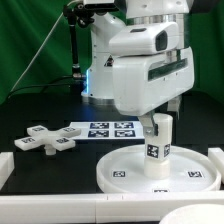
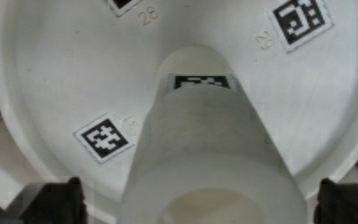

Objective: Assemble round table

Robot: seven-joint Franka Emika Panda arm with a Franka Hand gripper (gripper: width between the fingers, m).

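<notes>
The large round rimmed disc (image 1: 118,176) lies flat at the front of the table. The short cylindrical leg (image 1: 158,148) stands upright on its middle. My gripper (image 1: 158,112) is around the leg's top, open, with a finger on each side and a gap to the leg on both. In the wrist view the leg (image 2: 202,140) rises from the disc (image 2: 78,70) toward the camera, and the dark fingers (image 2: 59,202) show at both lower corners, apart from it. The cross-shaped piece (image 1: 45,141) lies on the table at the exterior view's left.
The marker board (image 1: 105,130) lies flat behind the disc, between it and the robot base. A white rail (image 1: 20,165) runs along the table's front and left edge. A black frame post stands behind the arm.
</notes>
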